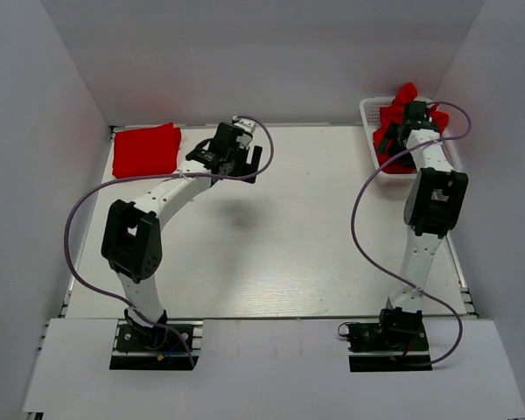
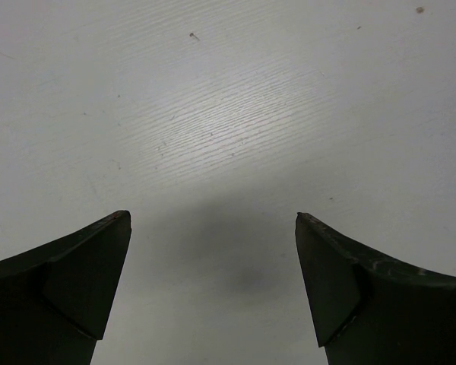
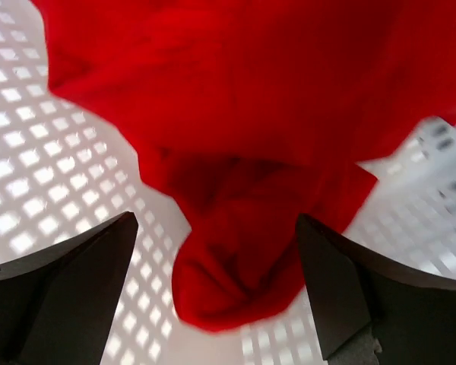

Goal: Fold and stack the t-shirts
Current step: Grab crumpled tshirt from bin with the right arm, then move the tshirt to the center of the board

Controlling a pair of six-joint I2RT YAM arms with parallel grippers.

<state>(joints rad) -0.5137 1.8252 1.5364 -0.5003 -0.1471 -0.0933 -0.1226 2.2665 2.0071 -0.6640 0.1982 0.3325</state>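
T-shirts [image 3: 243, 114] crumpled in basket [image 3: 30, 152], right end effector [image 3: 214, 219] released over them, left end effector [image 2: 213, 214] released above table [image 2: 228, 91]

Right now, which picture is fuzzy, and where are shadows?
Right wrist view: the red t-shirt is fuzzy at its lower edge, the basket glares white. Left wrist view: a soft shadow on the table between the fingers. Top view: sharp, faint shadow beside the left arm.
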